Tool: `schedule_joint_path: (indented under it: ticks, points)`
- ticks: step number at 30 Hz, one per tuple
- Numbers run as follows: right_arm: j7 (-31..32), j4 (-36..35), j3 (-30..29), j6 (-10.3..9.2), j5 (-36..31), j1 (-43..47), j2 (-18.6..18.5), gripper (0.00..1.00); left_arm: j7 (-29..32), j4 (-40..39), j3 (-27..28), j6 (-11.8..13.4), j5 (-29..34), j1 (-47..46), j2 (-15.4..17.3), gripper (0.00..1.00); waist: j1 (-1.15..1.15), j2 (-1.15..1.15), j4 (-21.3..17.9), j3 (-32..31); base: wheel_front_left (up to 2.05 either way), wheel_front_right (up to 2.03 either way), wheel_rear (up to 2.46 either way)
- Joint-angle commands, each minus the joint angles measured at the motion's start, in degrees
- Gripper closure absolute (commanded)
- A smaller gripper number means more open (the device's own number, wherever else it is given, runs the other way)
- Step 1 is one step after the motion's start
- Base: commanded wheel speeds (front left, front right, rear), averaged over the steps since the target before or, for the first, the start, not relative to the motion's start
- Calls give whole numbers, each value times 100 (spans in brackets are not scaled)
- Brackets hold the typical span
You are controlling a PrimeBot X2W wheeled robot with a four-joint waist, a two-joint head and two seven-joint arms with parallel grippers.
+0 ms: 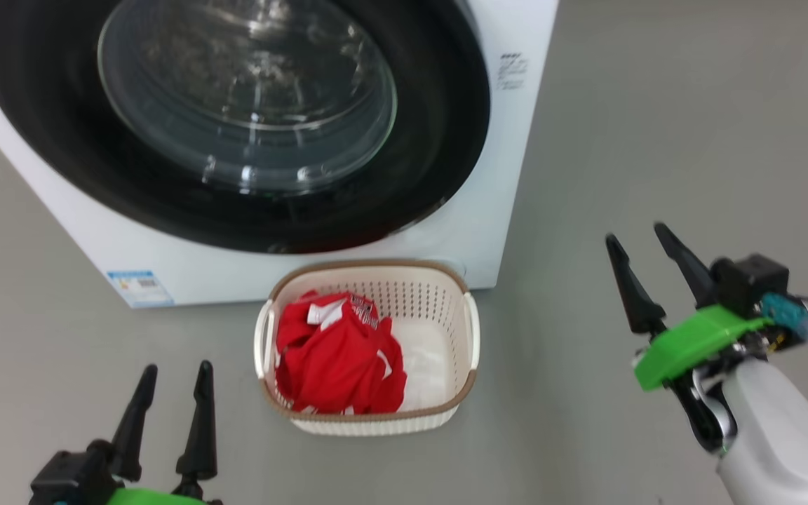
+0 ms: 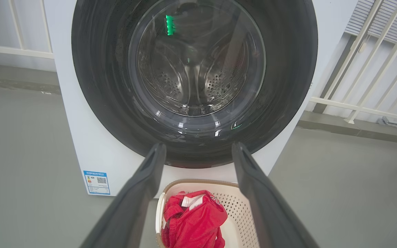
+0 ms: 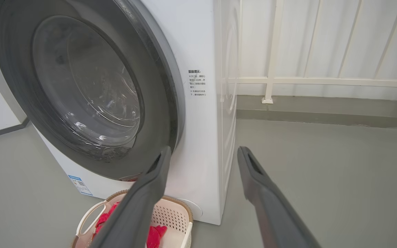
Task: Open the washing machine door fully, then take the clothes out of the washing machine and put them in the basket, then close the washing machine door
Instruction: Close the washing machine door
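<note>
Right gripper (image 1: 635,235) released, empty, fingers spread, well off to the right of the basket (image 1: 414,293). Left gripper (image 1: 177,367) released, empty, near the basket's left side. Red clothes (image 1: 337,358) heaped in the basket's left half. Washing machine (image 1: 488,231) just behind the basket, door (image 1: 439,140) shut.

A blue QR-code label (image 2: 97,182) sits on the washing machine (image 2: 81,148)'s lower corner, print unreadable. Small dark lettering (image 3: 197,83), perhaps Chinese, marks its front.
</note>
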Motion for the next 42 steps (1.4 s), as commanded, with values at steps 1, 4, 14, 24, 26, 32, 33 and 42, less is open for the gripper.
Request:
schedule_joint_path:
  ticks: [1,4,14,24,26,32,33,42]
  points:
    - [-37,-185,18,-6,-75,87,-5,0,-69,-118,214,-33,70,10,56,0,0,0,-252,-348,0,0,0]
    - [-37,-256,-277,-6,-277,449,-23,0,-69,-105,244,-33,72,133,48,0,0,0,-297,-540,0,0,0]
    - [-37,-1191,-733,-6,-613,1515,137,0,-69,-194,412,-33,57,500,43,0,0,0,-361,-930,0,0,0]
    - [-37,-2585,-750,-6,-684,2488,63,0,-69,-344,511,-33,129,757,59,0,0,0,-307,-1134,0,0,0]
    - [-37,-2753,-780,-6,-676,2643,55,0,-69,-377,522,-33,193,808,59,0,0,0,-293,-1166,0,0,0]
    - [-37,-2916,-859,-6,-618,2950,56,0,-69,-504,451,-33,264,941,65,0,0,0,-273,-1236,0,0,0]
    - [-37,-2923,-857,-6,-602,2984,61,0,-69,-517,444,-33,274,959,64,0,0,0,-270,-1244,0,0,0]
    - [-37,-2953,-824,-6,-586,3126,78,0,-69,-582,462,-33,267,1064,44,0,0,0,-249,-1293,0,0,0]
